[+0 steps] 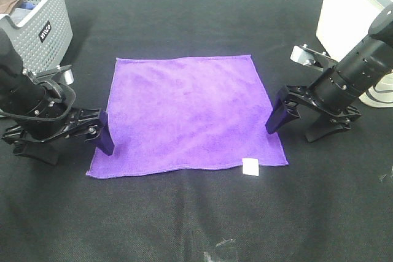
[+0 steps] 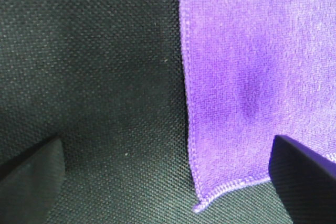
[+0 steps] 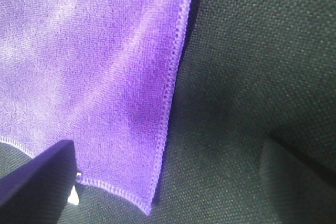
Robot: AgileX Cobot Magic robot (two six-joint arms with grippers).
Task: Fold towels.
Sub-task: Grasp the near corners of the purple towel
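Both jaws spread, straddling towel (image 1: 187,111) edges

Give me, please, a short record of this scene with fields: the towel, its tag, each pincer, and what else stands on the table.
towel: purple towel, spread flat and unfolded on the black table
tag: white tag at the towel's near right corner
left pincer: open, holds nothing, one finger over the towel's left edge, the other over the table
right pincer: open, holds nothing, astride the towel's right edge
other: grey basket at far left
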